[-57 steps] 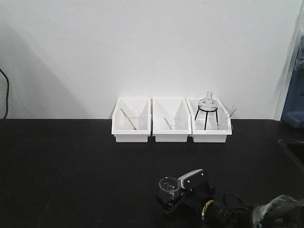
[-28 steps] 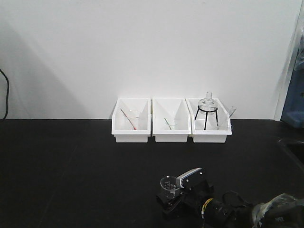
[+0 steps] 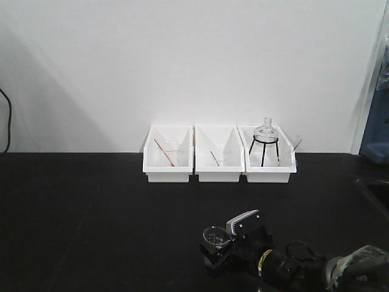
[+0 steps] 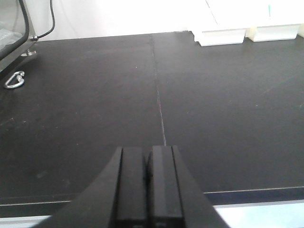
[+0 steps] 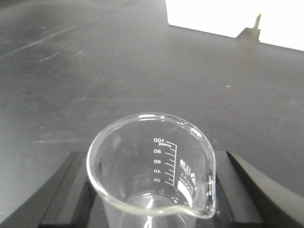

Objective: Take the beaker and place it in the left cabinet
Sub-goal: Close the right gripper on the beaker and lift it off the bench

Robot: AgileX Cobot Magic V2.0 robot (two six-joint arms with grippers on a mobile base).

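The right gripper [image 5: 152,211] is clasping the beaker [image 5: 152,161] between its black fingers [image 5: 59,190]. One finger is pressing on each side of the glass wall, so the beaker is standing upright with its spout pointing back toward the wrist, probably to carry level. The left gripper [image 4: 148,190] is hovering over the black bench [image 4: 213,95], its fingers pressed together on nothing. The left cabinet is not showing clearly.
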